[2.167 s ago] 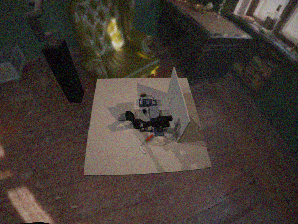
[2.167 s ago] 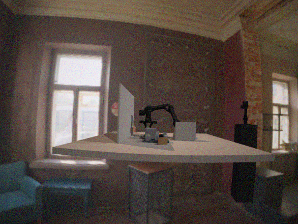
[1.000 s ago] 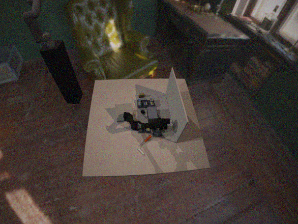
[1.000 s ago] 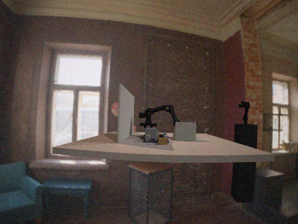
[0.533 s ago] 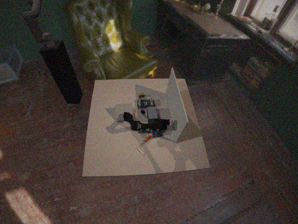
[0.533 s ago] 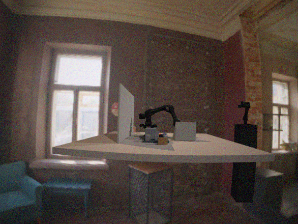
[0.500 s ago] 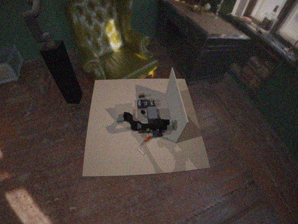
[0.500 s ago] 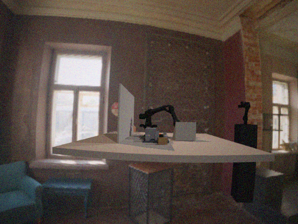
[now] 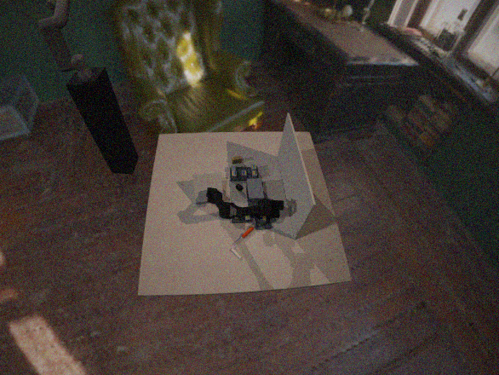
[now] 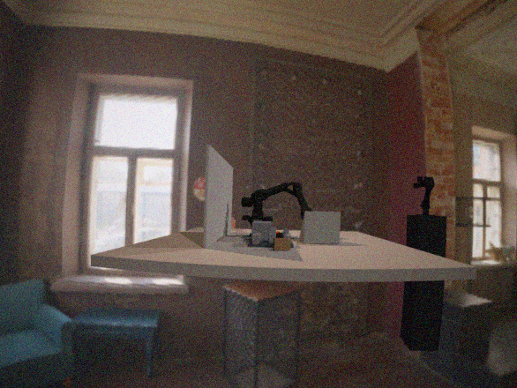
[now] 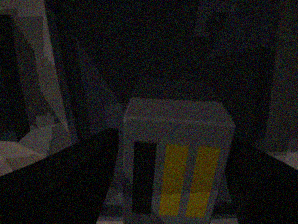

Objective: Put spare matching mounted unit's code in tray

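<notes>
Dim room, white table (image 9: 179, 264). My gripper (image 9: 260, 216) hangs low beside upright white panel (image 9: 294, 183), fingers parting, no grip on anything. Spare block (image 11: 174, 165) with yellow stripes sits below, seemingly inside dark tray (image 11: 80, 43). Release step underway, I judge. Next: lift straight up, avoid nudging block.

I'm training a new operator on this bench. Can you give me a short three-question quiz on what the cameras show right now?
1. True or false: the tool is clamped tight on the block.
2. What colour are the two bright stripes on the block in the wrist view?
3. The tall white panel stands: A) flat on the table, B) upright beside the arm, C) on the floor.

Key: 1 false, the tool is open; 2 yellow; 3 B.
</notes>
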Robot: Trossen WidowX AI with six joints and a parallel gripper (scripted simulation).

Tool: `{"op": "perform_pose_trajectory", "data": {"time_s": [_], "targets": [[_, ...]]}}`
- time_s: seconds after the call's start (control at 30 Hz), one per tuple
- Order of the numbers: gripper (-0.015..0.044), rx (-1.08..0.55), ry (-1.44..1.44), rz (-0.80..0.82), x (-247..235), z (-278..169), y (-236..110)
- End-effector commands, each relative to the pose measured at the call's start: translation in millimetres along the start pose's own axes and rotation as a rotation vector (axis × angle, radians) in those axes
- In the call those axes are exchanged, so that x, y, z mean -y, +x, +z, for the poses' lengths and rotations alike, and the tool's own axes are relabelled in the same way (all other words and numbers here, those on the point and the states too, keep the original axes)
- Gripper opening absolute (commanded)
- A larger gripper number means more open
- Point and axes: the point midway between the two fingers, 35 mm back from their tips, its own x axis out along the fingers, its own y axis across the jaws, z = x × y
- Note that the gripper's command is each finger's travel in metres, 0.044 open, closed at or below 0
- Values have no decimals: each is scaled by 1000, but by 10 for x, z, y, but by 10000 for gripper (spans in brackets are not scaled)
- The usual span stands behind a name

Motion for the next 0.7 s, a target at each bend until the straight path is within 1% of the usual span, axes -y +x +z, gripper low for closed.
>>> {"op": "perform_pose_trajectory", "data": {"time_s": [0.0, 0.17, 0.23, 0.37, 0.43, 0.67], "targets": [[315, 0, 1, 1, -1, -2, 0], [440, 1, -1, 1, 3, 1, -24], [440, 6, -23, -2, 28, 19, -220], [440, 7, -92, -12, 18, 33, -839], [440, 3, -115, -16, -12, 22, -1035], [440, 13, -116, -32, -1, 46, -1045]]}}
